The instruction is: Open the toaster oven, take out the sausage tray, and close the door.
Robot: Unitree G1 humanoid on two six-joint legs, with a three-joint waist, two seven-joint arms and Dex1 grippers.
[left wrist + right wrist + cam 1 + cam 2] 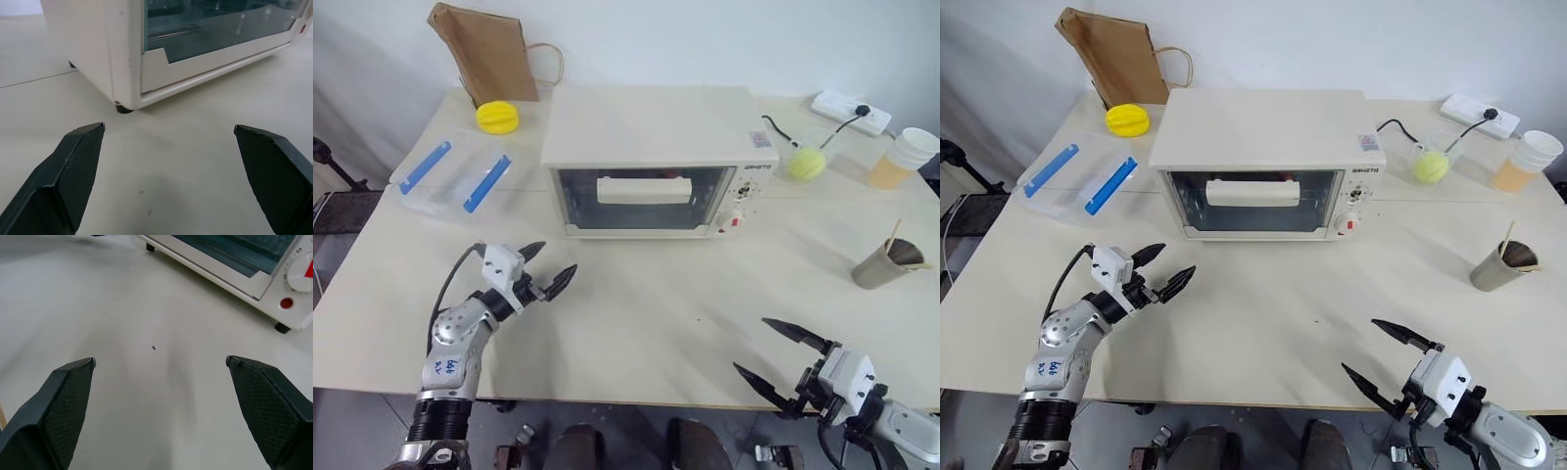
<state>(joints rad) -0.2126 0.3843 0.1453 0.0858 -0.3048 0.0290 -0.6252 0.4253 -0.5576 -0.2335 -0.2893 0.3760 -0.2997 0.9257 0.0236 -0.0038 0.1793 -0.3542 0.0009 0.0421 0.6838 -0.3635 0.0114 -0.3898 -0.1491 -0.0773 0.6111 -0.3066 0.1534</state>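
Meanwhile the toaster oven [651, 157] sat with the door [641, 199] closed; left pincer [546, 266] and right pincer [781, 354] hung spread before it, holding nothing.

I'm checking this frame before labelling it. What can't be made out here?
- Sausage tray: not discernible through the closed door in the head views; handle and glass reflections mask the inside.
- Knob markings on the oven: too small.
- Paper cup's contents: hidden by its rim.
- Oven's top in the left wrist view: cut off.
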